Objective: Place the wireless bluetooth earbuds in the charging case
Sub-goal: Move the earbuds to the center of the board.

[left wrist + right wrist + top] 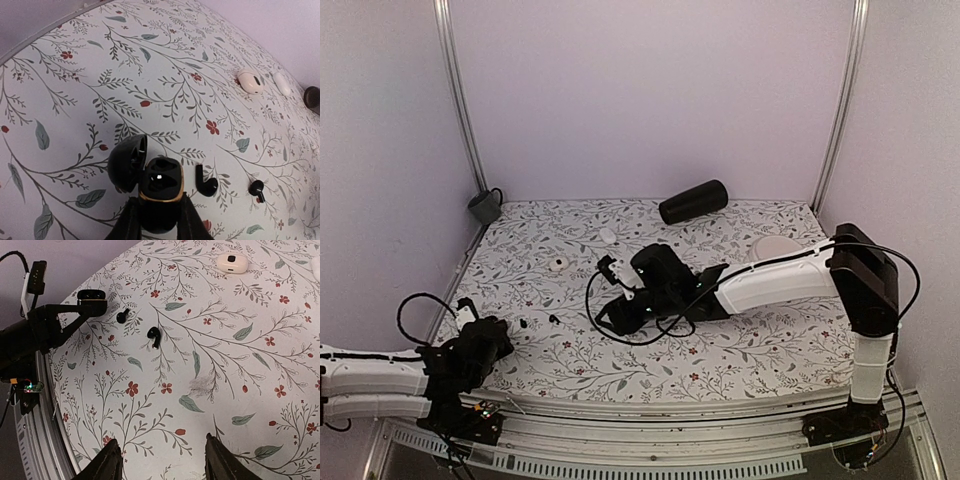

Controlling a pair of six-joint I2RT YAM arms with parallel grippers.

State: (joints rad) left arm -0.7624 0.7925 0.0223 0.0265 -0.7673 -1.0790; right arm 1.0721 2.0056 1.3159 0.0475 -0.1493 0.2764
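The black charging case (160, 186) stands with its lid (127, 163) swung open to the left, and my left gripper (159, 222) is shut on its lower body. Two wireless bluetooth earbuds lie on the floral cloth just to its right: one with a stem (205, 183) close by, another (256, 187) farther off. In the right wrist view the case (91, 301) and both earbuds (121, 316) (154, 335) sit at the upper left. My right gripper (162, 465) hovers open over bare cloth, well short of them. From above, the earbuds (522, 323) (553, 318) lie between my left gripper (500, 342) and my right gripper (618, 318).
A white earbud case (250, 80) and a small white piece (282, 84) lie farther back. A black cylinder (693, 201) on its side, a grey mug (485, 207) and a white dish (777, 247) sit along the back. A metal rail (650, 462) runs along the near edge.
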